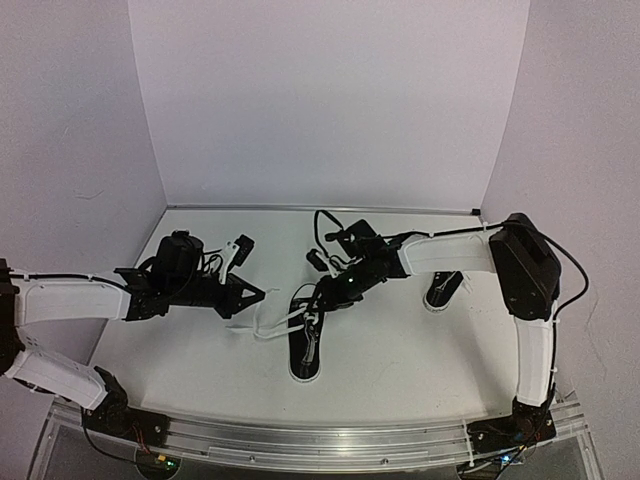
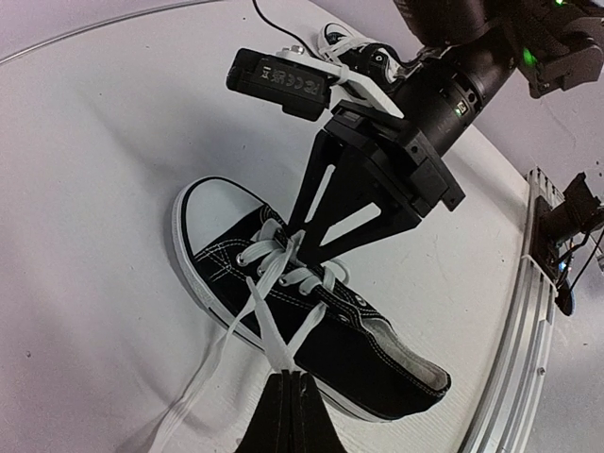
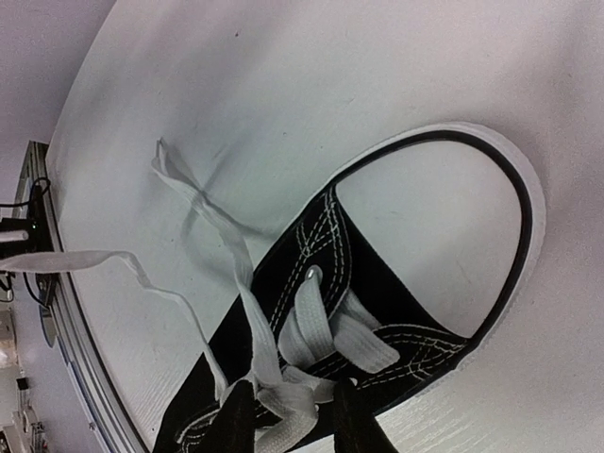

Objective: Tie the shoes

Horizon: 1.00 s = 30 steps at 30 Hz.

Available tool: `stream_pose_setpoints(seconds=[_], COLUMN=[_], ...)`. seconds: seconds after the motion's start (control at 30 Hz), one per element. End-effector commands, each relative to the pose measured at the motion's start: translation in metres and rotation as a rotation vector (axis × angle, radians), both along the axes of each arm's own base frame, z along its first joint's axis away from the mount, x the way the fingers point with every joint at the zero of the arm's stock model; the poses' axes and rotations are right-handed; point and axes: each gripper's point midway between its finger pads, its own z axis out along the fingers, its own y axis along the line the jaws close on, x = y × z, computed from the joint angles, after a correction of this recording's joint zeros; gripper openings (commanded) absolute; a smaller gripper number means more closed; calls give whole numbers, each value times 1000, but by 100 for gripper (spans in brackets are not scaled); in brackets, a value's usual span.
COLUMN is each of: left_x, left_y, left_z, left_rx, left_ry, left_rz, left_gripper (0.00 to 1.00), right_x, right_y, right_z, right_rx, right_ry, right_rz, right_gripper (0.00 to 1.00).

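The left gripper (image 2: 291,376) is pinching a lace (image 2: 269,326) tight while the right gripper (image 3: 293,411) is sitting around the shoe (image 2: 377,349)'s crossed laces (image 3: 311,344), grip unclear; next, pulling them snug.

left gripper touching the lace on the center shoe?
Touching. The left wrist view shows the left gripper shut on the white lace, with strands from the shoe converging into its tips.
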Motion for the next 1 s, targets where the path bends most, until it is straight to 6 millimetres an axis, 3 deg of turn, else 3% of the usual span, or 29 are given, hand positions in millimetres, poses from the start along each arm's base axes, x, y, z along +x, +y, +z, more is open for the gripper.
stream_pose_setpoints(seconds=[0.0,0.1,0.2,0.47,0.67,0.97], left_x=[10,11,13,30,45,43], left_y=[-10,-11,-12,-28,-48,-64], left_z=[23,21,20,14,5,-25], left_rx=[-70,-80,-88,-99,-107,-116], left_ry=[-5,10,26,54,65,125], left_rz=[-28,-39,-46,-77,-126,-191], left_gripper=[0,0,0,0,0,0], right_x=[-5,-9,-15,-32,-32,-32], right_y=[10,8,7,9,9,9], right_z=[32,41,49,58,62,65], right_rx=[74,91,109,137,148,157], right_ry=[-32,-54,-70,-105,-126,-133], right_rz=[64,89,114,181,181,177], right_gripper=[12,3,1,1,2,2])
